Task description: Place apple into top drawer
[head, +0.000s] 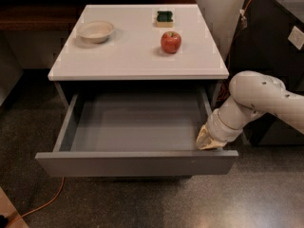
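We see the gripper (209,140) at lower right, against the front corner of the top drawer (135,163), presumably drawing it open; its clasp we cannot tell. The apple (171,42) sits upper centre on the tabletop (133,56).

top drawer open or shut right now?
Top drawer open: pulled out, grey interior exposed. Gripper at its front-right corner; apple sits on tabletop.

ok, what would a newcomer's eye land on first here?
The wide grey top drawer stands open below the white tabletop. The gripper on the white arm sits at the drawer's front right corner. The small round red apple rests on the tabletop, right of centre, apart from the gripper.
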You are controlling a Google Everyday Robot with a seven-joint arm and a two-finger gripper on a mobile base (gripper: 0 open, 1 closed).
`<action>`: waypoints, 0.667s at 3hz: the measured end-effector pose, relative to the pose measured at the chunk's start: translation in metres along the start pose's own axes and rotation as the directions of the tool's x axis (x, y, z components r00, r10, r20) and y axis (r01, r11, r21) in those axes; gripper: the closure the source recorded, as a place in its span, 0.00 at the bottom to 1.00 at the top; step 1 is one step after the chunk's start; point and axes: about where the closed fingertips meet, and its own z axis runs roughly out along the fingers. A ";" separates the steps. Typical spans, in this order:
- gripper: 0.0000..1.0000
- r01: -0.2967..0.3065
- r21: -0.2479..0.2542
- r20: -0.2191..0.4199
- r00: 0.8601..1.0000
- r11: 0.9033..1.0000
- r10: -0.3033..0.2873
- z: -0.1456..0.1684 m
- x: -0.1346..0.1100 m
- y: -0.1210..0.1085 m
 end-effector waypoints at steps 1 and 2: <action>1.00 0.045 0.027 0.020 0.999 0.999 -0.046 -0.018 -0.019 -0.004; 1.00 0.100 0.055 0.035 0.994 0.993 -0.102 -0.045 -0.046 -0.016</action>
